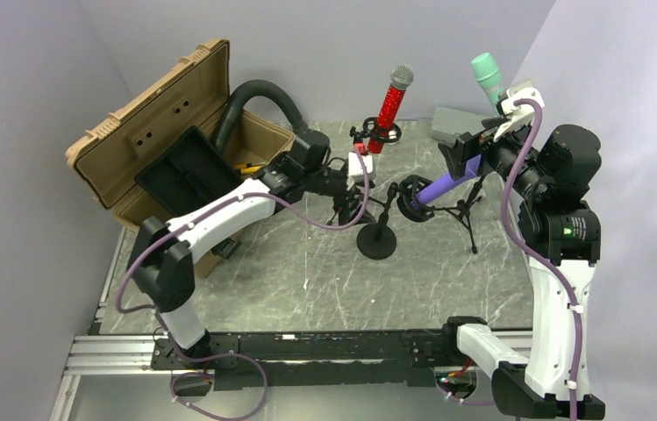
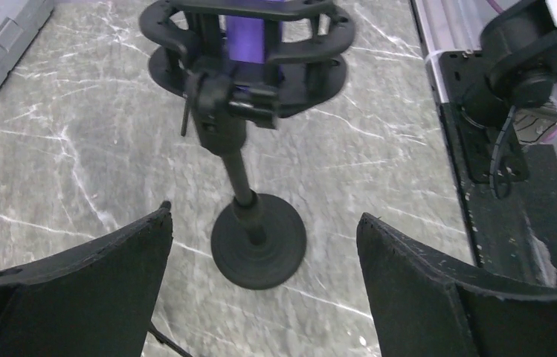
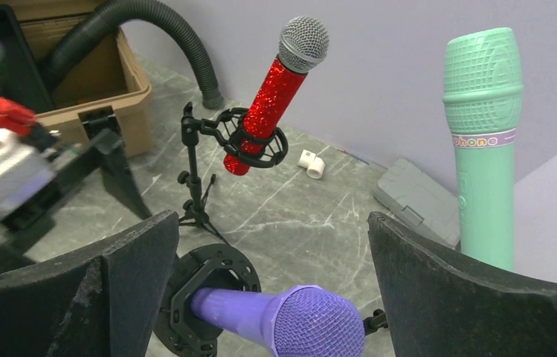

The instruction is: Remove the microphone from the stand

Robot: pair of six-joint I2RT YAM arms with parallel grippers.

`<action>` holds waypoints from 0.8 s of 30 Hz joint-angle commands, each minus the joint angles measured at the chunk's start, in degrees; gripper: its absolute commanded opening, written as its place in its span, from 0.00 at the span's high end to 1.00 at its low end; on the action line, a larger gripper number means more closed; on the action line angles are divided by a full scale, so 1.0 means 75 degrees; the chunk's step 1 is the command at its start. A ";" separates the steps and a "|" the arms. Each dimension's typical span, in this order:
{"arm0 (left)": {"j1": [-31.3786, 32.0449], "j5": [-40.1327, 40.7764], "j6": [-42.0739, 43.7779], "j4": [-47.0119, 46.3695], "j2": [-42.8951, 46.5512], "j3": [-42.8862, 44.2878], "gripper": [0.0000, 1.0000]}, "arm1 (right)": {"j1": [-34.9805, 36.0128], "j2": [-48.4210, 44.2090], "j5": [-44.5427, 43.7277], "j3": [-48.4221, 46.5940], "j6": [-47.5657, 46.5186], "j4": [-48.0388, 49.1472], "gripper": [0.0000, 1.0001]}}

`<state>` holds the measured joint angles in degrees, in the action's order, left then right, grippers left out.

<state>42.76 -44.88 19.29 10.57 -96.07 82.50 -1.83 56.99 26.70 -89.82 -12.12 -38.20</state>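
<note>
1. Tan plastic case sits open at the far left of the table. It plays no part in the job.
2. Left gripper hangs left of centre with its fingers wide apart and nothing between them. It looks down on the black stand, which has a round base and a thin pole.
3. Red microphone stands in its own holder at the far centre, well apart from both grippers.
4. Purple microphone seems to be the one to take. It lies tilted in the ring clamp on top of the stand, with its tail through the ring and its head pointing right.
5. It looks stiff, smooth and fairly light. The mesh head could dent, so the plain barrel just right of the ring seems the better place to grip. It will probably slide out along its own length, and the light stand may tip unless the pole is steadied.
6. Right gripper is spread open above the purple head without pinching it.
7. Green microphone stands upright at the far right, near the right gripper, where it could get bumped.
</note>
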 commanded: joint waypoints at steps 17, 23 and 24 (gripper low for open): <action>0.0263 -0.0849 -0.0079 -0.1021 -0.2045 0.1574 0.29 | 0.0011 -0.0213 0.0258 0.0417 -0.0146 0.0168 0.00; 0.0263 -0.0942 -0.0268 -0.1003 -0.2372 0.1878 0.53 | 0.0009 -0.0231 0.0196 0.0350 -0.0240 0.0052 0.00; 0.0263 -0.0962 -0.0262 -0.0999 -0.2383 0.1870 0.58 | 0.0009 -0.0237 0.0191 0.0322 -0.0255 0.0024 0.00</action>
<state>44.58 -49.25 17.67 4.93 -113.36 93.84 -1.83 56.16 27.62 -86.76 -12.75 -38.20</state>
